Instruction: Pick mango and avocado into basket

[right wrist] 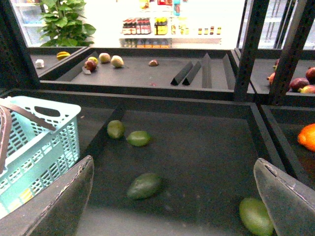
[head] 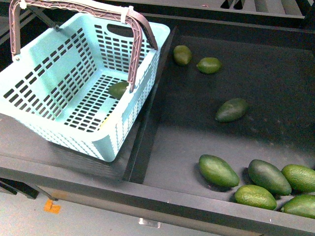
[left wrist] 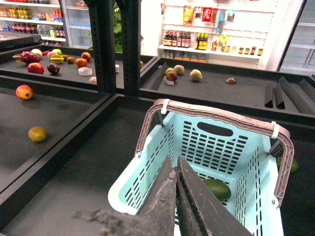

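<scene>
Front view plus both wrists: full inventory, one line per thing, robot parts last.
basket: one, light teal with brown-grey handle, on the left shelf section.
avocado in basket: one, dark green, on the basket floor near the right wall.
loose avocados: eight in the front view, green, in the black tray right of the basket; two at the back, one mid-tray, five at the near right.
mango: a yellow patch shows through the basket slots; cannot confirm.
background shelves: assorted fruit, distant.
left gripper: fingers together, in front of the basket.
right gripper: fingers wide apart, empty, facing the tray.

Potted plant (right wrist: 66, 22) — bottles (right wrist: 147, 25) on far shelves.
</scene>
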Available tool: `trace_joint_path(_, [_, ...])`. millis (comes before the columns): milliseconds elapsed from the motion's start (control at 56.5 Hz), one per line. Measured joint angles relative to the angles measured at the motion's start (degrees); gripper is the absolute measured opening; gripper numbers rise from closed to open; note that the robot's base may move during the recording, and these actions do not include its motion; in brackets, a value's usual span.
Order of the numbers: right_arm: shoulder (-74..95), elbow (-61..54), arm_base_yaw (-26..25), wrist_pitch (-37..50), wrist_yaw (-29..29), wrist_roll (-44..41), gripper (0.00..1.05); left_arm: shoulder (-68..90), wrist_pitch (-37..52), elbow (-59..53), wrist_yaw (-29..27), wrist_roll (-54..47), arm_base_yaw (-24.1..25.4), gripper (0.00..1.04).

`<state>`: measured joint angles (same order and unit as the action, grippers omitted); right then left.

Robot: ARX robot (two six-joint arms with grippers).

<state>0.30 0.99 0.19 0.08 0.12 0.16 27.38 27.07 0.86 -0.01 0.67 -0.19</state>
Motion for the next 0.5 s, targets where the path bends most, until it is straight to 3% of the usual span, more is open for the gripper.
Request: trace_joint_path(496, [0.00, 0.00, 0.00, 0.00, 0.00, 0.00, 0.96, -13.70, -13.35, 0.00, 0.00, -0.02, 0.00, 0.02])
